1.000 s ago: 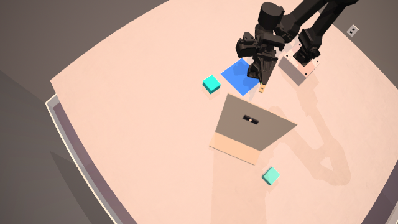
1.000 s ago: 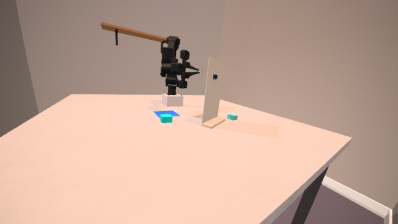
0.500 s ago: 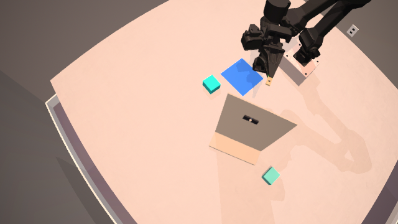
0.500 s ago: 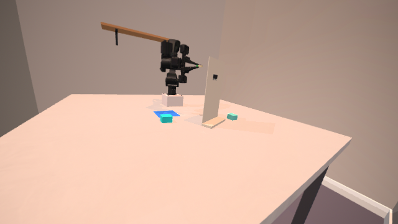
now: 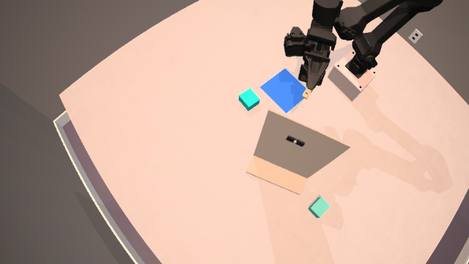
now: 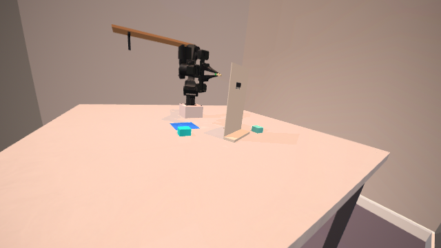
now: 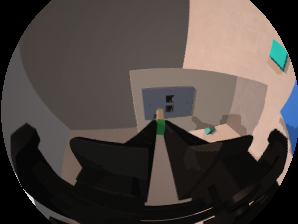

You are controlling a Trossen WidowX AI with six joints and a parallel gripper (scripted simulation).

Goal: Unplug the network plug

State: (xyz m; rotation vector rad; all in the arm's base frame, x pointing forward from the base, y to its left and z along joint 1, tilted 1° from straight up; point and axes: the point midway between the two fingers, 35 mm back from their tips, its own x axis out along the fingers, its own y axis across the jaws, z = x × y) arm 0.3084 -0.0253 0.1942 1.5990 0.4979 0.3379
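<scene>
Now, claw pinched firmly on the small tan-and-green plug (image 5: 306,94) (image 6: 218,74) (image 7: 160,126) at my fingertips, clear of the tall grey upright panel (image 5: 297,158) (image 6: 233,103) (image 7: 220,95) ahead, I should keep it level while lowering toward the flat blue square (image 5: 280,88) (image 6: 185,125) (image 7: 291,112).

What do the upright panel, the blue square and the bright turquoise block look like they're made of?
The upright panel looks like painted board or plastic: flat, matte grey-beige, no grain visible.
The blue square could be paper, tape or paint: evenly coloured, with no visible thickness.
The bright turquoise block may be plastic or painted wood: smooth, uniform faces, crisp edges.
</scene>
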